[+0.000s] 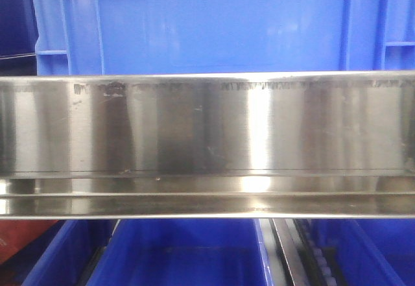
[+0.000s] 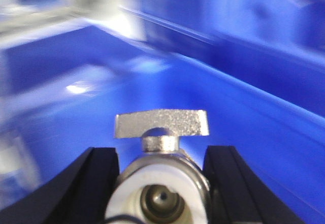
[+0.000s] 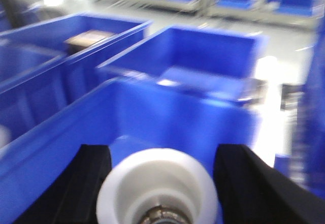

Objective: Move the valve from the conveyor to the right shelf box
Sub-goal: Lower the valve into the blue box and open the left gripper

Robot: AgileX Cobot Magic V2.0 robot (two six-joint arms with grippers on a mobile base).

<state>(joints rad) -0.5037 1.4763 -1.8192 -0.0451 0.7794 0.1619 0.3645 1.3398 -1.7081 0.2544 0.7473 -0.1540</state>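
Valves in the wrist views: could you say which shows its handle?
The left gripper's valve: a flat silver handle tops it. The right gripper's valve shows only a white end.

The front view is bright. The shiny shelf rail (image 1: 207,130) has a strong white glare stripe right of the middle and dark bands on the left. The blue box (image 1: 214,23) above it is well lit but a bit soft. The lower boxes (image 1: 188,253) sit in shadow.

In the left wrist view the valve (image 2: 161,127) handle is sharp and sparkly. All the blue behind it is smeared, with a washed-out white patch at the top left.

The right wrist view is blurry all over. The white cap (image 3: 157,188) near the lens is fuzzy, and the floor (image 3: 266,71) glows too white.
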